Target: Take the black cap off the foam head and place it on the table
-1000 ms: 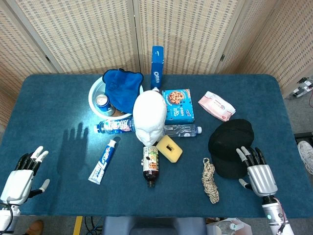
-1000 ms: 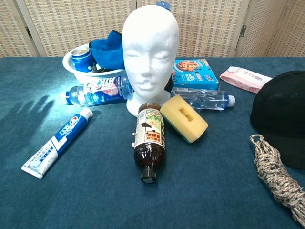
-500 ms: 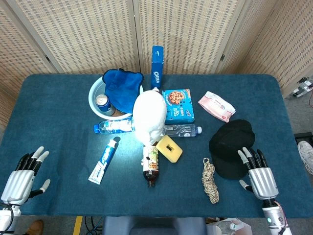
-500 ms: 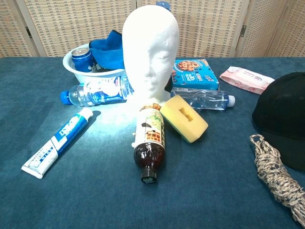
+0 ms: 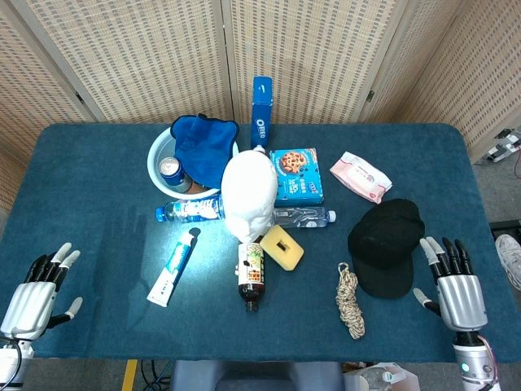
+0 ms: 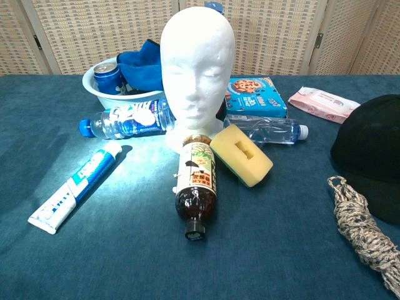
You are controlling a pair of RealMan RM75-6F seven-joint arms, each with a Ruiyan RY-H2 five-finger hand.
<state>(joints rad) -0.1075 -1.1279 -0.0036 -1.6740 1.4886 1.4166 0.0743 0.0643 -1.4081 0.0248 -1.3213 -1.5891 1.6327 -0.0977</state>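
The black cap [image 5: 386,245] lies flat on the blue table at the right, its edge also showing in the chest view [image 6: 369,153]. The white foam head [image 5: 248,194] stands bare at the table's centre [image 6: 195,75]. My right hand [image 5: 457,285] is open near the table's front right corner, just right of the cap and not touching it. My left hand [image 5: 37,287] is open at the front left corner, holding nothing. Neither hand shows in the chest view.
A coil of rope [image 5: 350,300] lies left of the cap. A brown bottle [image 5: 251,274], yellow sponge [image 5: 282,247], toothpaste tube [image 5: 173,266], water bottles, cookie box [image 5: 296,174], tissue pack [image 5: 360,175] and a white bowl [image 5: 159,151] with blue cloth crowd the centre.
My right hand has drawn back to the right, off the cap's edge. The cap stays on the table. My left hand has barely moved.
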